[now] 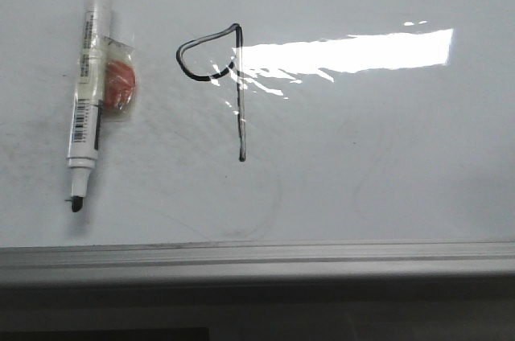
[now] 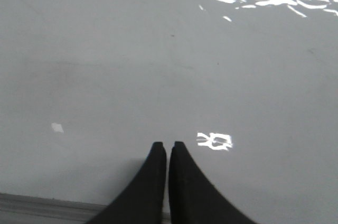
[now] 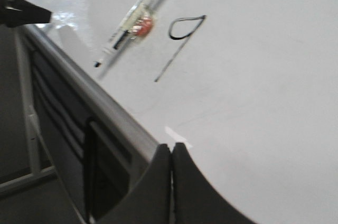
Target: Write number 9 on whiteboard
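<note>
The whiteboard (image 1: 378, 164) fills the front view, glossy white with a bright glare patch. The number 9 (image 1: 240, 92) is drawn on it in thin black line, a flattened loop at upper left joined to a straight stem. It also shows in the right wrist view (image 3: 182, 31). A white marker (image 1: 88, 92) with a black tip and an orange pad taped to it lies on the board left of the 9, and shows in the right wrist view (image 3: 129, 20). My left gripper (image 2: 167, 145) is shut and empty over bare board. My right gripper (image 3: 171, 146) is shut and empty at the board's edge.
A grey metal edge strip (image 1: 257, 256) runs along the board's near side, also seen in the right wrist view (image 3: 90, 89), with a dark gap and frame below it. Faint grey erased curves (image 1: 241, 220) lie below the 9.
</note>
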Robot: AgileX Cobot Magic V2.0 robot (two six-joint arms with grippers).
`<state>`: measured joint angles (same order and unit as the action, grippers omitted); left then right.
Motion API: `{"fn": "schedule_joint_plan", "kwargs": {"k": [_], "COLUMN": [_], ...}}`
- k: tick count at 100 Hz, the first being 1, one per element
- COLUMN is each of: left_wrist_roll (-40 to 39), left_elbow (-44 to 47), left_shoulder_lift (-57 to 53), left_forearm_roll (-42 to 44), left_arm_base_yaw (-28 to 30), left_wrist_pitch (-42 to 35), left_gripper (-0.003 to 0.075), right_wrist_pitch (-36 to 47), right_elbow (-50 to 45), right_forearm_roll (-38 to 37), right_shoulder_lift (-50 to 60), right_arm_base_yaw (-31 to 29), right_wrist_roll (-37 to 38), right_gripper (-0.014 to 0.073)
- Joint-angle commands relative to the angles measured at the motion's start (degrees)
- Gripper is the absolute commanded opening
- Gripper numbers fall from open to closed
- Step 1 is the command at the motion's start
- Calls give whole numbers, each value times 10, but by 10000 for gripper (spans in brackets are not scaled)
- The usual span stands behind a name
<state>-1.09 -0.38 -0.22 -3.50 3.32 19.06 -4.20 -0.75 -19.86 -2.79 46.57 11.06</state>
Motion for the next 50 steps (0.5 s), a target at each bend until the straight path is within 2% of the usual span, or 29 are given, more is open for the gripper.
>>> {"fn": "schedule_joint_plan", "kwargs": {"k": [1, 24, 29, 38, 44, 50], "left_wrist_roll": [-4, -4, -4, -4, -4, -4], "left_elbow": [23, 23, 23, 23, 23, 23], "left_shoulder_lift": [-16, -16, -16, -16, -16, -16], "left_forearm_roll": [-1, -1, -1, -1, -1, -1], "left_arm_base_yaw": [-1, 0, 0, 0, 0, 0], "left_wrist_pitch": [-23, -23, -23, -23, -23, -23], "left_gripper": [-20, -20, -20, -20, -20, -20], "right_wrist_pitch": [39, 42, 42, 42, 32, 13], "right_elbow": [-5, -5, -5, -6, -6, -6], "right_forearm_roll": [-1, 63, 65, 76, 103, 161], "right_shoulder_lift": [-5, -5, -5, -4, 2, 16], "right_arm_base_yaw": [-68, -299, -361, -439, -482, -513], "right_wrist_roll": [-1, -7, -7, -8, -33, -85], "right_gripper": [-64, -64, -64, -64, -64, -64]}}
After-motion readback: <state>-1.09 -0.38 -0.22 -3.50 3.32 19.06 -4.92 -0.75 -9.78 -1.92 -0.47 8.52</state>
